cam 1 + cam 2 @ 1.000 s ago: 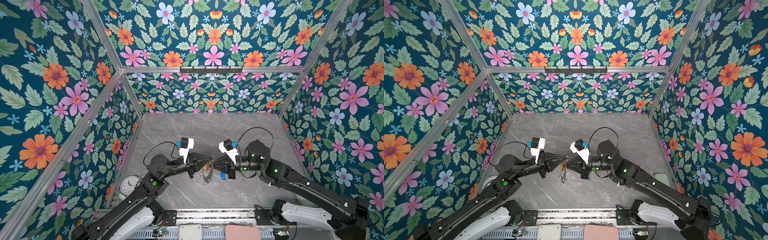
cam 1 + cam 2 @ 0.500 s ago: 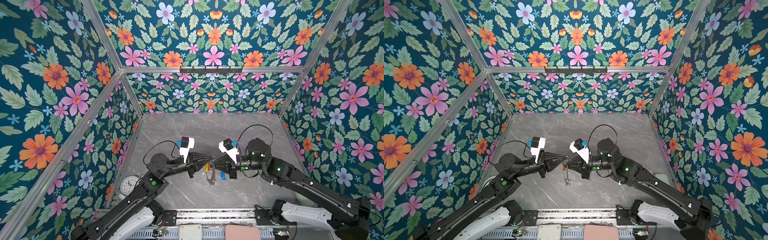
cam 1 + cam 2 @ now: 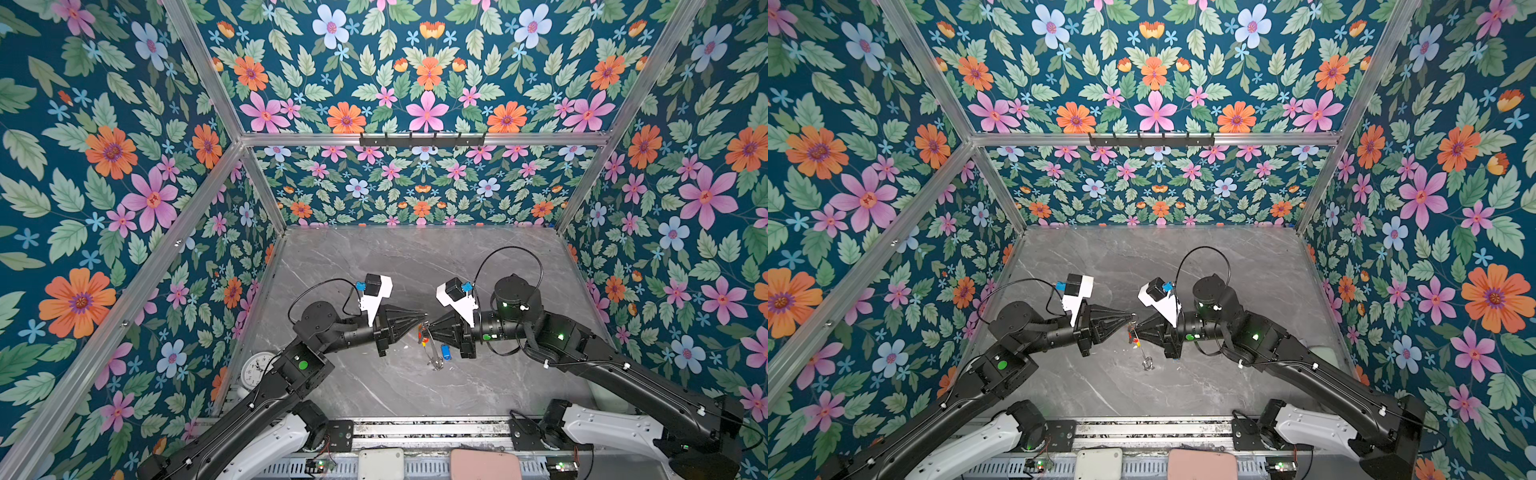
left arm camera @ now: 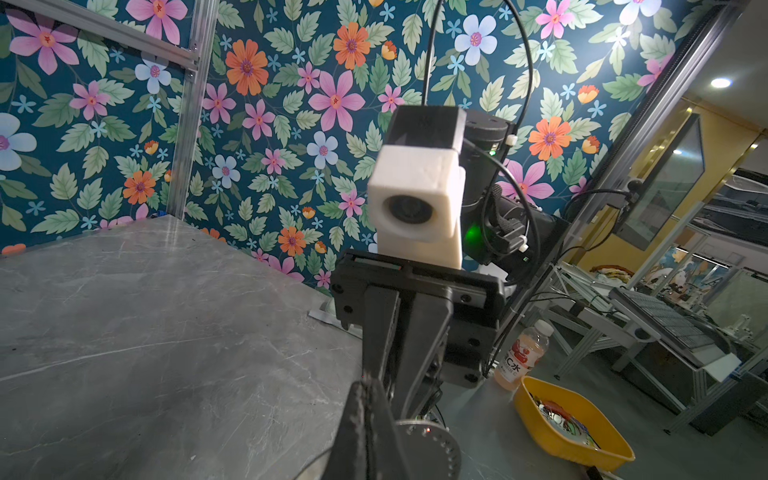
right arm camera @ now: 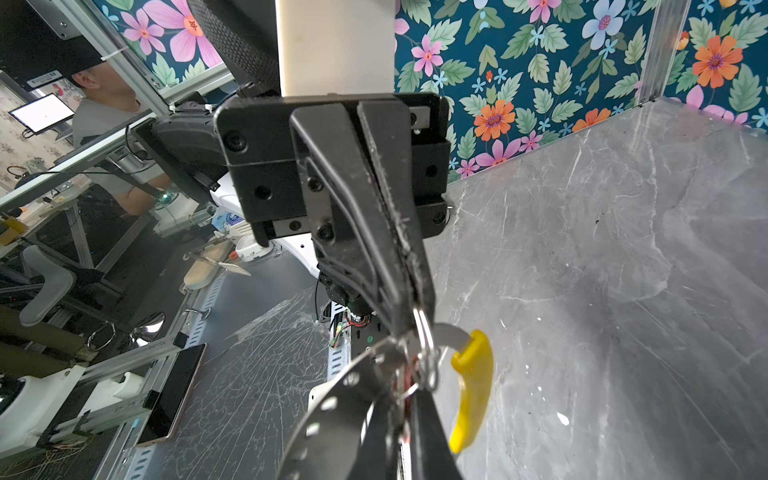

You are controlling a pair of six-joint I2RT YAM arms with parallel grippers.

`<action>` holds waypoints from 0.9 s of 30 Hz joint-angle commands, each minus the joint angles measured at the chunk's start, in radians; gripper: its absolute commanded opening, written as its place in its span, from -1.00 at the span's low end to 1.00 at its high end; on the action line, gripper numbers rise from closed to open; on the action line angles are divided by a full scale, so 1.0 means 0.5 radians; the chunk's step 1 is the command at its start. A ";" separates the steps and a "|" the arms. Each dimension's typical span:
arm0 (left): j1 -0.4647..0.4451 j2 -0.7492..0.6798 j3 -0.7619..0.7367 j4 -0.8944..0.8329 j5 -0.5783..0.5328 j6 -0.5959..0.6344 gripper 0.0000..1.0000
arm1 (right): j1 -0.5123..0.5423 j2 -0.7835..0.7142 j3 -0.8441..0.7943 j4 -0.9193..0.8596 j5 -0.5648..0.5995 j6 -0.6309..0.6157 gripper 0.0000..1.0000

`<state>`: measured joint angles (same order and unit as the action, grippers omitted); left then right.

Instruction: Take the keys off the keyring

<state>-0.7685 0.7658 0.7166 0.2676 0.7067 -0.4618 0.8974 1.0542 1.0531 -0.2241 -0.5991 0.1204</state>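
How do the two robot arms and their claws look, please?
The left arm and right arm are black with white base links and small green lights. The left claw and right claw are black, tapering to points. Each wrist carries a white camera mount with a looping black cable.

Your keyring [image 5: 471, 390] hanging between left gripper [image 3: 422, 322] and right gripper [image 3: 430, 330] over the counter [image 3: 374, 266], clock [image 3: 255, 368] at its left edge.
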 commanded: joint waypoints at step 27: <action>-0.002 0.036 -0.017 0.108 0.003 -0.165 -1.00 | 0.002 0.036 0.002 0.249 -0.009 0.097 -1.00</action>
<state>-0.7685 0.7803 0.7036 0.3042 0.7059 -0.5018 0.8974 1.0729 1.0481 -0.1894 -0.5991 0.1551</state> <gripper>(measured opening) 0.051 0.063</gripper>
